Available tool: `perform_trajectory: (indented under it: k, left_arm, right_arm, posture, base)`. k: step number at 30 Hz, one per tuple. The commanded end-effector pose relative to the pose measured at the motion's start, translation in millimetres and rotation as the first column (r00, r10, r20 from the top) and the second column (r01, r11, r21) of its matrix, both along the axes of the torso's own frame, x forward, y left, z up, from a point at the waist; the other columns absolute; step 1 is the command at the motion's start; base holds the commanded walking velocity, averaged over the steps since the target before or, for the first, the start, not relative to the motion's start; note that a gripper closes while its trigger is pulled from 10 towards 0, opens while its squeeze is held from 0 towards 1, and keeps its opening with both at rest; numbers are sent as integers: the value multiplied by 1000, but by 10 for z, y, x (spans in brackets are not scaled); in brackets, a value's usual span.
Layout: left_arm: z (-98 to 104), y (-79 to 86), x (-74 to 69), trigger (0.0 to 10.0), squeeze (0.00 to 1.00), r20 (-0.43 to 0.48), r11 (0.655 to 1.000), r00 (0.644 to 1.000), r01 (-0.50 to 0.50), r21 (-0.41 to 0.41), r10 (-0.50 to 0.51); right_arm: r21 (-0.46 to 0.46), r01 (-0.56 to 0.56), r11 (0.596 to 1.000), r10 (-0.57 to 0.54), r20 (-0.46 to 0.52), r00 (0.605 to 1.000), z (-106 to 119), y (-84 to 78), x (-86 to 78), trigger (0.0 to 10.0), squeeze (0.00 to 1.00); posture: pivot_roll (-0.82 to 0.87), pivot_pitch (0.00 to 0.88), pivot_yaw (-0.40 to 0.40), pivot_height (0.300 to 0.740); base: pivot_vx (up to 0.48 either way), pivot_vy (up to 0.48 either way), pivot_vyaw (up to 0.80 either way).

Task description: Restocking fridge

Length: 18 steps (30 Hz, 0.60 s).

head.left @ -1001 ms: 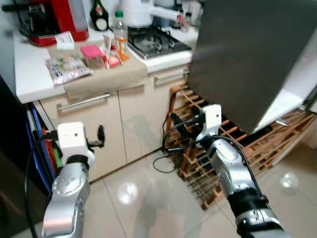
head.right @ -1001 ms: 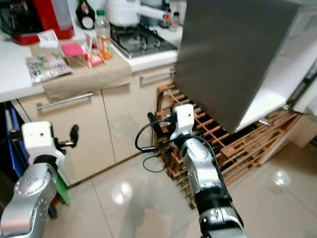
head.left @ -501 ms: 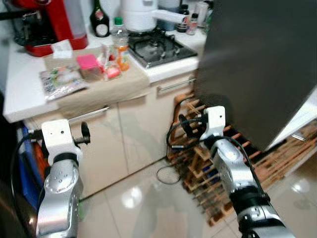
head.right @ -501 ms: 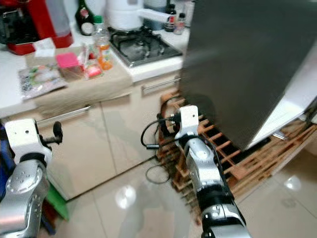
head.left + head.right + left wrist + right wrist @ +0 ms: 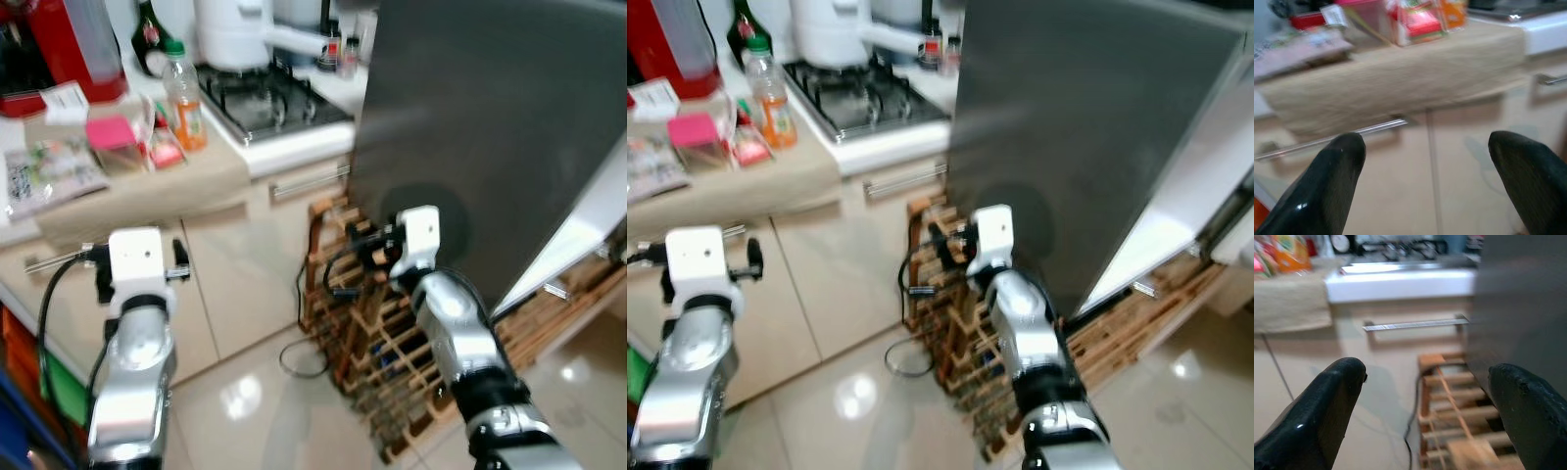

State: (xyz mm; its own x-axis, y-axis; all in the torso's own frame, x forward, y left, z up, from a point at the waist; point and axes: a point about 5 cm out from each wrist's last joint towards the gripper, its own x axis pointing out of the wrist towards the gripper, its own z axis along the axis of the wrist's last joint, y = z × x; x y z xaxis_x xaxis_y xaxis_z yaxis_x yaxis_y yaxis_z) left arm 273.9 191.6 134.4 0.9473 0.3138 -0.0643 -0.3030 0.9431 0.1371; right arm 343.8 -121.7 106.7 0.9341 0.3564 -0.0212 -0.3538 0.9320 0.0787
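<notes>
The fridge door [image 5: 490,127] is matt dark grey with a smooth face. Below it, the rack [image 5: 392,343] is bare pale wood. The floor [image 5: 255,401] beside the rack is glossy tile that catches lamp glare. Left of the fridge door, the desk [image 5: 294,137] is smooth white, with a coarse beige cloth [image 5: 147,191] draped over its edge and a clear plastic bottle [image 5: 183,93] standing on it. The cabinet doors [image 5: 833,264] look satin cream with brushed metal handles [image 5: 1415,324].

Both arms raised forward; left claw [image 5: 1427,181], right claw [image 5: 1425,411] spread, empty.
</notes>
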Motion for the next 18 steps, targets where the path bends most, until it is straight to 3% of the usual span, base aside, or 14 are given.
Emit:
perform_trajectory:
  k: [1, 12, 14, 18]
  left_arm:
    - [24, 61, -23, 10000, 0, 19, 1000, 1000, -14, -12, 14]
    - [12, 23, -23, 10000, 0, 18, 999, 1000, 21, -36, -20]
    - [20, -9, -19, 10000, 0, 8, 999, 999, 36, 13, -36]
    - [13, -48, -23, 10000, 0, -5, 998, 998, 63, 30, -63]
  right_arm:
    - [27, -2, 1000, 2, 15, 1000, 58, 39, 27, 10000, 0]
    - [38, -55, 998, 53, 36, 998, 59, 86, -21, 10000, 0]
    - [72, -53, 996, 51, 27, 998, 60, 63, -20, 10000, 4]
    - [119, -39, 992, 39, 4, 999, 51, 31, -9, 10000, 12]
  posture:
    - [-11, 0, -14, 740]
    - [-14, 0, -15, 740]
    - [-13, 0, -21, 740]
    - [-8, 0, -23, 740]
  base:
    - [0, 0, 0]
    - [0, 0, 632]
    - [0, 0, 663]
    - [0, 0, 659]
